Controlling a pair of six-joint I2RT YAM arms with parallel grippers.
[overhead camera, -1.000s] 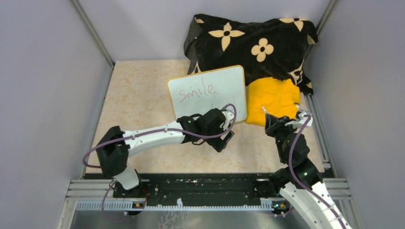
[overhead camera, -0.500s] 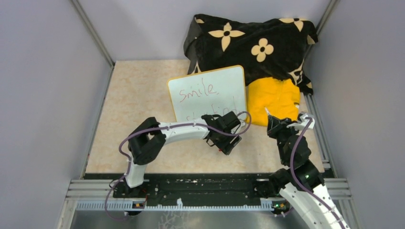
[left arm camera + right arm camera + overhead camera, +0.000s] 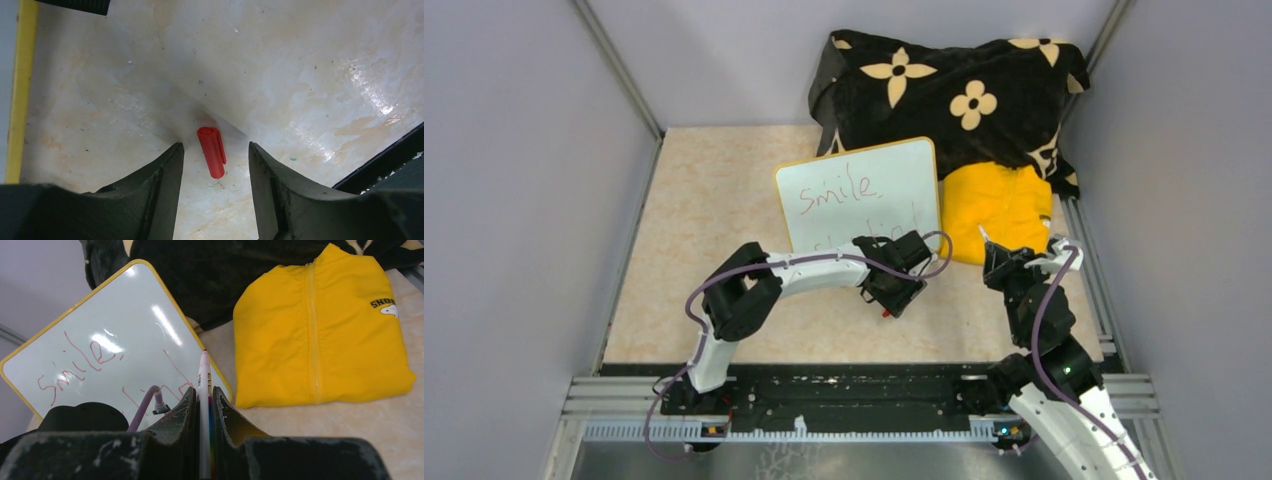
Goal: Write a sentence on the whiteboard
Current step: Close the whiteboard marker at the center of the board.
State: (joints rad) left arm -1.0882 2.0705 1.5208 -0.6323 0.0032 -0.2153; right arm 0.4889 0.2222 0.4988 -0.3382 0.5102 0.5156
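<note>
Left pincer (image 3: 892,288) is low over the beige marbled desk (image 3: 704,200), just in front of the board's near edge. Its jaws are spread and straddle a small red plastic pen cap (image 3: 212,159) lying flat on the desk, with a gap on both sides. The glossy white whiteboard (image 3: 904,175) with a thin yellow frame sits mid-desk, tilted, its back against a black fabric with cream flowers (image 3: 954,90). The red handwritten sentence (image 3: 834,190) reads "smile" on top; the lower line is partly hidden behind the left arm. A folded yellow zip jacket (image 3: 999,205) is just right of the board. Right pincer (image 3: 1004,262) is pressed together on a slim white marker pen (image 3: 204,370), tip pointing towards the board and clear of it.
</note>
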